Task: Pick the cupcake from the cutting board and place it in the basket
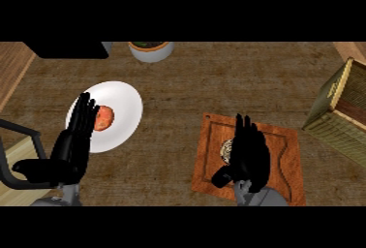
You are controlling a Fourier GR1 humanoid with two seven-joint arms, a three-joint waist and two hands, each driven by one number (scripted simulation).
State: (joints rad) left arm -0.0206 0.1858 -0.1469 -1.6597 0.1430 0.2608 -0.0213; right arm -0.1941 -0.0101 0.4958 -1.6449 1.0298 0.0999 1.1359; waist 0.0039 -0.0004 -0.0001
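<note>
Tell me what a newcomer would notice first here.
The black right hand is spread open over the wooden cutting board at lower right, nearly hiding the cupcake. The left hand lies open across the white plate at left, beside a reddish food item. The basket sits at the right edge.

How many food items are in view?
2: orange round food on the white round plate; pale cupcake on the wooden cutting board, half hidden by the black right hand.
</note>
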